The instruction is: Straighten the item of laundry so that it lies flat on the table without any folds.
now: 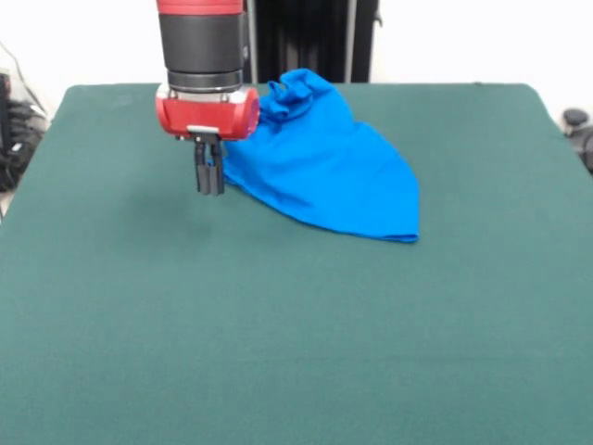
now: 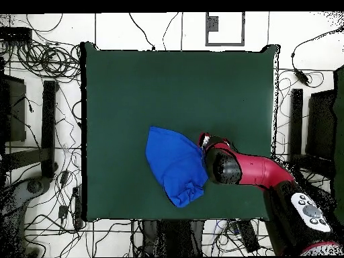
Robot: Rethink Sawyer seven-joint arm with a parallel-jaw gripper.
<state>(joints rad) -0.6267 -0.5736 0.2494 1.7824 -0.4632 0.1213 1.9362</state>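
The item of laundry [image 1: 324, 162] is a bright blue shirt lying folded over in a rough triangle on the green table [image 1: 296, 334], with a bunched lump at its far end by the table's back edge. My gripper [image 1: 209, 185] hangs just over the table at the shirt's left edge, its dark fingers [image 1: 203, 176] pressed together. No cloth is pinched between them. From overhead the shirt [image 2: 175, 164] lies left of the red arm [image 2: 248, 169], whose wrist hides the fingers.
Cables, stands and black equipment [image 2: 48, 127] surround the table [image 2: 134, 87] on the floor. The robot's black pedestal [image 1: 310, 37] stands behind the shirt.
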